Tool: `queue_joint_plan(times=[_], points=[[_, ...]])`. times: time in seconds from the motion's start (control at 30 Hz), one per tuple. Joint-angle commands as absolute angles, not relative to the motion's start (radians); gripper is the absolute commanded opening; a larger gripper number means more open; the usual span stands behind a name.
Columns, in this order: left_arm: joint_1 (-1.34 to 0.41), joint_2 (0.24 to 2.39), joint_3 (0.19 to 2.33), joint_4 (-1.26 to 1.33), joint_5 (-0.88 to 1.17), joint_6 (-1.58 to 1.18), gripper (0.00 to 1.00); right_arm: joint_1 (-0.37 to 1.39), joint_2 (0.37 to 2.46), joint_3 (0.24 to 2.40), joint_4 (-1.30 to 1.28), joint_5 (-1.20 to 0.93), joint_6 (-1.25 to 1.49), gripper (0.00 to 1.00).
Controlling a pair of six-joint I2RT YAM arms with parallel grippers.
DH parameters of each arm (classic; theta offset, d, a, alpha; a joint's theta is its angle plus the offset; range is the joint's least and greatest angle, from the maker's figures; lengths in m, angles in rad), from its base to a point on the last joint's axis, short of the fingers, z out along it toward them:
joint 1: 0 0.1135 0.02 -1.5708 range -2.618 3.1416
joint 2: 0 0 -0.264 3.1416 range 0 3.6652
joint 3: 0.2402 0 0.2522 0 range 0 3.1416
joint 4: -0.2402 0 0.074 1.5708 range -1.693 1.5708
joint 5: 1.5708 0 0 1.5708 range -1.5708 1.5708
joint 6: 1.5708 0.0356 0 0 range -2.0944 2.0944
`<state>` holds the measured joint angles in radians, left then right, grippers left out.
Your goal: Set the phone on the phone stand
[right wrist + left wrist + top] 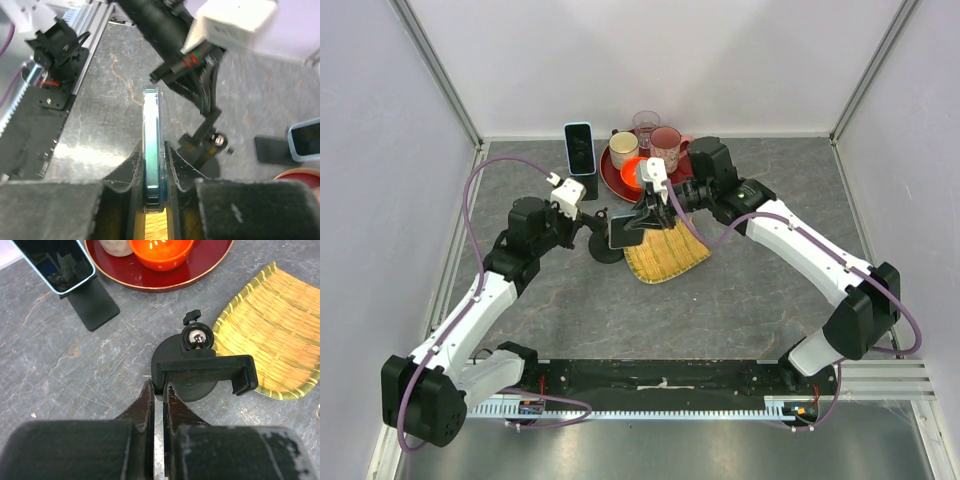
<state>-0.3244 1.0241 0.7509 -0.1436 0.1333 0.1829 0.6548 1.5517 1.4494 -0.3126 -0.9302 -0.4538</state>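
The right gripper (152,152) is clamped on the phone (151,117), which shows edge-on between its fingers. It is held by one end, leaving the rest free to slide into a cradle. The left gripper (157,390) is pinched tight on the left end of the clamp bar of the phone stand (205,371), probably to steady the ball-jointed head against the push of insertion. The stand's round base sits on the grey table (60,370), just beside a woven bamboo tray (280,330). From above the phone hangs right at the stand, but I cannot tell whether it touches the cradle. Behind, a light-blue phone (55,262) leans on another stand (92,305), near a red tray (150,282) holding an orange bowl (161,250).
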Motion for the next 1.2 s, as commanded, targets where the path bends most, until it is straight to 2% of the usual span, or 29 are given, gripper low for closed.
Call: queue_joint_plan(times=[0.0,0.2,0.43,1.17], points=[[-0.307,1.049,0.768,-0.184,0.254,0.293,0.02,0.678,1.512,1.508,-0.381,-1.155,-0.919,0.0],[-0.299,1.051,0.79,-0.222,0.298,0.311,0.02,0.732,1.649,1.637,-0.458,-1.261,-1.034,0.0],[-0.299,1.025,0.787,-0.235,0.298,0.318,0.02,0.818,1.871,1.963,-0.745,-1.227,-1.216,0.0],[-0.299,1.039,0.779,-0.236,0.314,0.324,0.02,0.75,2.056,2.08,-0.735,-1.305,-1.141,0.0]])
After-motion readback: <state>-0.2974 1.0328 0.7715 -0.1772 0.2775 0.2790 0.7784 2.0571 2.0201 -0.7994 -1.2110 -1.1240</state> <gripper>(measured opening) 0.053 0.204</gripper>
